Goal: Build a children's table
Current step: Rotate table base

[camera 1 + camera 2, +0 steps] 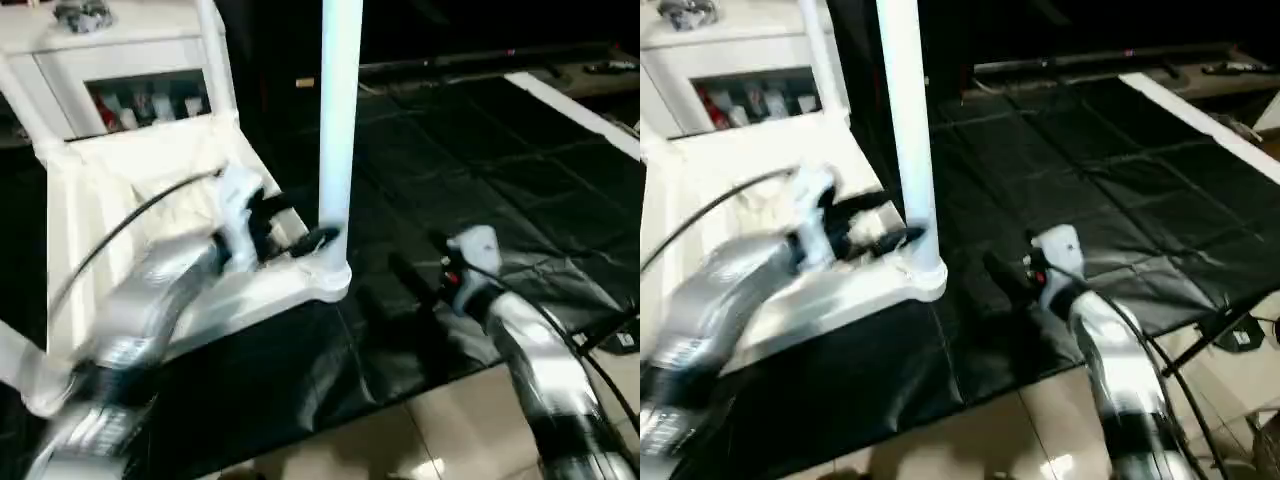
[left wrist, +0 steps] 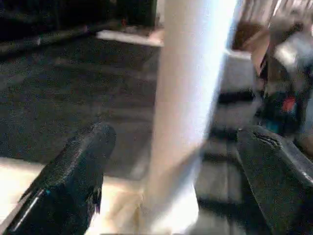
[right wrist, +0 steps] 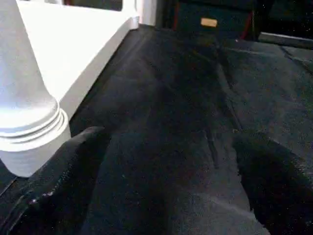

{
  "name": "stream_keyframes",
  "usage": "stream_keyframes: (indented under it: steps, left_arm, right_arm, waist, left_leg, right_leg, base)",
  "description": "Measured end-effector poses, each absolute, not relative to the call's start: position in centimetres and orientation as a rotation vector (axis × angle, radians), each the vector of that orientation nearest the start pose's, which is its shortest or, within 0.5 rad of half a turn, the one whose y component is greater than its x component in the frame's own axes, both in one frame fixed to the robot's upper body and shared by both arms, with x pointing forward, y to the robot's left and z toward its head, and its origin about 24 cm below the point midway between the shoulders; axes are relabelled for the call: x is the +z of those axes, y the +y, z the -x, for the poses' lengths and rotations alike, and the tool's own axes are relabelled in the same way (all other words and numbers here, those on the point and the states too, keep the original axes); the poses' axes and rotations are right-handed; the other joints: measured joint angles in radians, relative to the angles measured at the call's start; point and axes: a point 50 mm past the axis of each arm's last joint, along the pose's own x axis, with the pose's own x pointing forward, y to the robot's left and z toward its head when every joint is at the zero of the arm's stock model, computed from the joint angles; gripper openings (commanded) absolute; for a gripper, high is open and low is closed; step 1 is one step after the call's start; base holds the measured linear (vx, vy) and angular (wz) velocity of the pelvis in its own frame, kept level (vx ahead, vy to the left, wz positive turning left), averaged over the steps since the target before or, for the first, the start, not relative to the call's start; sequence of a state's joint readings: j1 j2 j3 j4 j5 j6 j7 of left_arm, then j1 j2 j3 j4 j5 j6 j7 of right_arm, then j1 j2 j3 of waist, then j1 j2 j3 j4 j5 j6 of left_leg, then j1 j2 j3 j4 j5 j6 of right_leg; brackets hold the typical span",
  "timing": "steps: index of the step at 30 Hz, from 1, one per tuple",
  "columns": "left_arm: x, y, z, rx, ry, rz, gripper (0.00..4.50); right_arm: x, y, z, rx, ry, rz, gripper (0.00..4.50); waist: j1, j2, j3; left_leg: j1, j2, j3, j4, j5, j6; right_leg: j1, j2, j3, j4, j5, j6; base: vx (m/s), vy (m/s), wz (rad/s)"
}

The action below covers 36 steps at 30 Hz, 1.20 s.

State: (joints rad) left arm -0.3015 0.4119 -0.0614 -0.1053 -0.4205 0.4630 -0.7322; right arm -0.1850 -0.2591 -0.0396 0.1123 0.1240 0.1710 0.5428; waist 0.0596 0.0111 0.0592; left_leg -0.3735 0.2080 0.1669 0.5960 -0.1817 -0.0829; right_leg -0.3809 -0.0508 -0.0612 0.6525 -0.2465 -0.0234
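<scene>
In the left eye view we see the white plastic children's table top (image 1: pixel 130 200) lying underside up on the black creased sheet (image 1: pixel 480 180), with one long white tapered tubular leg (image 1: pixel 338 120) standing upright in the near corner socket (image 1: pixel 330 278). Our left gripper (image 1: pixel 300 235) sits at the foot of that leg, its fingers spread and holding nothing. Our right gripper (image 1: pixel 410 275) hovers low over the sheet, just beside the same corner, also spread wide and empty.

The right eye view shows another leg (image 1: pixel 820 50) rising at the far corner, in front of a white cabinet with glass doors (image 1: pixel 730 70).

In the left wrist view the leg (image 2: pixel 193 98) stands between the two black fingers (image 2: pixel 73 181), neither touching it.

In the right wrist view the ringed socket (image 3: pixel 29 132) sits near one finger (image 3: pixel 58 186).

We judge the plastic light, stiff and smooth, so slippery; a grip low on the leg, near the socket, should turn it best.
</scene>
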Motion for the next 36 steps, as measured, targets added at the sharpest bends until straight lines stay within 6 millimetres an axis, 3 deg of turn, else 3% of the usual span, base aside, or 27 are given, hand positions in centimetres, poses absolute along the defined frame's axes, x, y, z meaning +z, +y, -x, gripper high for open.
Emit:
stream_keyframes:
  steps: [6, 11, 12, 13, 15, 16, 17, 18, 19, 20, 21, 22, 23, 24, 25, 26, 27, 28, 29, 30, 31, 32, 33, 35, 36]
  left_arm:
    - [11.0, 15.7, -26.9, -0.722, 0.085, 0.08, 4.46]
    - [8.4, 17.3, -25.8, -0.413, 0.138, 0.083, 4.46]
    - [8.3, 17.4, -25.8, -0.383, 0.138, 0.072, 4.46]
    - [8.3, 17.4, -25.9, -0.362, 0.132, 0.056, 4.46]
    - [8.5, 17.4, -25.8, -0.343, 0.118, 0.035, 4.46]
    - [8.4, 17.5, -25.6, -0.327, 0.121, 0.026, 4.46]
    - [8.3, 17.6, -25.5, -0.317, 0.125, 0.021, 4.46]
    - [8.4, 17.5, -25.4, -0.311, 0.123, 0.011, 4.46]
    - [8.4, 17.3, -25.3, -0.312, 0.121, 0.0, 4.46]
    - [8.4, 17.2, -25.3, -0.312, 0.119, -0.004, 4.46]
    - [8.4, 16.9, -25.1, -0.318, 0.121, 0.007, 4.46]
    - [8.1, 16.7, -24.8, -0.309, 0.129, 0.029, 4.46]
    - [7.7, 16.6, -24.5, -0.302, 0.144, 0.041, 4.46]
    - [7.6, 16.5, -24.5, -0.301, 0.149, 0.044, 4.46]
    - [8.0, 16.2, -24.8, -0.31, 0.133, 0.041, 4.46]
    - [8.2, 16.3, -24.8, -0.31, 0.119, 0.036, 4.46]
    - [8.2, 16.3, -24.7, -0.307, 0.12, 0.034, 4.46]
    - [7.9, 16.4, -24.6, -0.302, 0.13, 0.031, 4.46]
    - [7.8, 16.5, -24.5, -0.299, 0.135, 0.024, 4.46]
    - [7.8, 16.6, -24.5, -0.298, 0.137, 0.015, 4.46]
    - [7.9, 16.6, -24.5, -0.295, 0.135, 0.009, 4.46]
    - [7.8, 16.6, -24.5, -0.291, 0.137, 0.007, 4.46]
    - [7.8, 16.7, -24.5, -0.284, 0.138, 0.008, 4.46]
    - [7.9, 17.0, -24.5, -0.273, 0.137, 0.0, 4.46]
    - [8.0, 17.1, -24.6, -0.271, 0.133, -0.008, 4.46]
  right_arm:
    - [6.4, -17.0, -26.7, 0.465, 0.14, 0.106, 4.5]
    - [6.5, -16.2, -25.5, 0.433, 0.18, 0.151, 4.5]
    - [6.7, -16.1, -25.5, 0.43, 0.175, 0.167, 4.5]
    - [6.8, -16.0, -25.5, 0.426, 0.171, 0.182, 4.5]
    - [6.8, -15.8, -25.5, 0.43, 0.17, 0.192, 4.5]
    - [6.7, -15.5, -25.5, 0.431, 0.182, 0.185, 4.5]
    - [6.6, -15.5, -25.5, 0.428, 0.191, 0.18, 4.5]
    - [6.6, -15.6, -25.4, 0.419, 0.202, 0.174, 4.5]
    - [6.7, -15.9, -25.4, 0.407, 0.21, 0.17, 4.5]
    - [6.7, -16.1, -25.4, 0.398, 0.214, 0.168, 4.5]
    - [6.9, -16.5, -25.4, 0.378, 0.215, 0.136, 4.5]
    - [6.9, -16.7, -25.3, 0.364, 0.221, 0.112, 4.5]
    - [6.9, -16.8, -25.1, 0.362, 0.227, 0.099, 4.5]
    - [6.9, -16.9, -25.0, 0.356, 0.228, 0.097, 4.5]
    - [6.9, -17.3, -24.7, 0.34, 0.228, 0.099, 4.5]
    - [6.8, -17.5, -24.6, 0.329, 0.234, 0.098, 4.5]
    - [6.6, -17.5, -24.5, 0.326, 0.24, 0.096, 4.5]
    - [6.6, -17.4, -24.5, 0.328, 0.239, 0.094, 4.5]
    - [6.6, -17.4, -24.5, 0.33, 0.239, 0.094, 4.5]
    - [6.6, -17.3, -24.4, 0.333, 0.24, 0.095, 4.5]
    - [6.7, -17.3, -24.4, 0.332, 0.237, 0.097, 4.5]
    - [6.7, -17.3, -24.4, 0.329, 0.237, 0.095, 4.5]
    - [6.7, -17.1, -24.4, 0.331, 0.238, 0.092, 4.5]
    - [6.7, -16.7, -24.4, 0.342, 0.235, 0.082, 4.5]
    - [6.7, -16.6, -24.4, 0.343, 0.236, 0.082, 4.5]
  waist:
    - [-0.001, -0.003, 0.0]
    - [-0.013, -0.011, 0.0]
    - [-0.015, -0.014, 0.0]
    - [-0.029, -0.014, -0.001]
    - [-0.045, -0.01, 0.0]
    - [-0.058, -0.006, 0.003]
    - [-0.063, -0.007, 0.002]
    - [-0.067, -0.015, 0.0]
    - [-0.069, -0.022, -0.003]
    - [-0.066, -0.032, -0.007]
    - [-0.049, -0.042, -0.007]
    - [-0.028, -0.049, 0.0]
    - [-0.019, -0.057, 0.0]
    - [-0.004, -0.062, -0.001]
    - [0.004, -0.057, -0.003]
    - [0.016, -0.06, -0.003]
    - [0.028, -0.061, -0.003]
    - [0.035, -0.062, -0.002]
    - [0.037, -0.06, -0.003]
    - [0.039, -0.055, -0.003]
    - [0.038, -0.04, -0.007]
    - [0.036, -0.025, -0.008]
    - [0.027, -0.018, -0.008]
    - [-0.002, -0.021, -0.008]
    - [-0.011, -0.025, -0.01]
  left_leg:
    - [0.0, 0.0, 0.001, -0.001, 0.0, 0.001]
    - [0.0, 0.0, 0.001, -0.002, -0.001, 0.001]
    - [-0.013, -0.006, -0.019, -0.002, 0.001, 0.002]
    - [-0.019, -0.007, -0.045, -0.002, 0.007, 0.005]
    - [-0.03, -0.008, -0.09, -0.001, 0.013, 0.007]
    - [-0.031, -0.017, -0.126, -0.001, 0.018, 0.006]
    - [-0.029, -0.027, -0.148, -0.001, 0.018, 0.006]
    - [-0.028, -0.04, -0.172, -0.001, 0.019, 0.004]
    - [-0.027, -0.053, -0.199, -0.007, 0.024, -0.005]
    - [-0.026, -0.054, -0.204, -0.015, 0.023, -0.006]
    - [-0.032, -0.05, -0.172, 0.04, -0.004, 0.038]
    - [-0.042, -0.044, -0.115, 0.14, -0.03, 0.077]
    - [-0.037, -0.058, -0.078, 0.194, -0.037, 0.087]
    - [-0.011, -0.087, -0.064, 0.161, -0.038, 0.09]
    - [0.01, -0.115, -0.056, 0.104, -0.06, 0.124]
    - [0.014, -0.125, -0.058, 0.092, -0.072, 0.144]
    - [0.011, -0.127, -0.071, 0.107, -0.075, 0.149]
    - [0.003, -0.127, -0.088, 0.128, -0.073, 0.146]
    - [0.0, -0.123, -0.097, 0.122, -0.072, 0.144]
    - [0.002, -0.119, -0.1, 0.092, -0.061, 0.13]
    - [0.009, -0.1, -0.1, 0.032, -0.053, 0.123]
    - [0.016, -0.08, -0.104, 0.02, -0.042, 0.076]
    - [0.017, -0.066, -0.104, 0.014, -0.036, 0.038]
    - [0.015, -0.069, -0.095, 0.019, -0.036, 0.035]
    - [0.013, -0.071, -0.087, 0.023, -0.037, 0.037]
  right_leg:
    - [0.002, 0.0, 0.001, -0.006, 0.003, 0.004]
    - [0.001, 0.001, 0.003, -0.006, 0.004, 0.008]
    - [0.005, -0.005, -0.014, -0.008, 0.003, 0.008]
    - [0.015, -0.006, -0.04, -0.018, 0.004, 0.007]
    - [0.03, -0.001, -0.072, -0.026, 0.003, -0.009]
    - [0.035, 0.011, -0.078, -0.009, -0.015, -0.052]
    - [0.032, 0.019, -0.074, 0.011, -0.035, -0.095]
    - [0.032, 0.029, -0.058, 0.036, -0.055, -0.127]
    - [0.032, 0.033, -0.055, 0.059, -0.074, -0.141]
    - [0.033, 0.036, -0.055, 0.062, -0.079, -0.138]
    - [0.032, 0.041, -0.06, 0.047, -0.071, -0.117]
    - [0.037, 0.038, -0.055, 0.044, -0.072, -0.075]
    - [0.041, 0.037, -0.046, 0.041, -0.07, -0.061]
    - [0.038, 0.039, -0.037, 0.038, -0.065, -0.052]
    - [0.028, 0.051, -0.026, 0.031, -0.06, -0.047]
    - [0.023, 0.061, -0.01, 0.028, -0.048, -0.052]
    - [0.023, 0.064, -0.006, 0.028, -0.046, -0.057]
    - [0.024, 0.064, -0.003, 0.027, -0.045, -0.06]
    - [0.028, 0.063, -0.004, 0.023, -0.044, -0.06]
    - [0.035, 0.065, -0.008, 0.015, -0.041, -0.06]
    - [0.042, 0.074, -0.017, 0.002, -0.038, -0.054]
    - [0.05, 0.081, -0.028, -0.012, -0.032, -0.05]
    - [0.054, 0.08, -0.035, -0.02, -0.026, -0.046]
    - [0.043, 0.054, -0.023, -0.007, -0.026, -0.032]
    - [0.044, 0.04, -0.02, -0.005, -0.028, -0.03]
  base:
    - [0.0, 0.0, 0.0]
    - [0.0, 0.0, 0.0]
    - [0.0, 0.0, 0.0]
    - [-0.015, -0.035, 0.37]
    - [0.013, -0.057, 0.56]
    - [0.0, -0.082, 0.55]
    - [0.001, -0.123, 0.62]
    - [0.001, -0.123, 0.62]
    - [0.006, -0.185, 0.7]
    - [-0.017, -0.223, 0.55]
    - [-0.017, -0.223, 0.55]
    - [-0.069, -0.188, 0.09]
    - [0.003, -0.164, -0.08]
    - [0.003, -0.164, -0.08]
    - [0.051, -0.151, 0.17]
    - [0.009, -0.12, 0.2]
    - [0.009, -0.12, 0.2]
    - [0.024, -0.089, 0.0]
    - [0.0, 0.0, 0.0]
    - [0.0, 0.0, 0.0]
    - [0.0, 0.0, 0.0]
    - [0.022, 0.083, 0.04]
    - [0.022, 0.083, 0.04]
    - [0.002, 0.089, 0.03]
    - [-0.005, 0.081, 0.02]
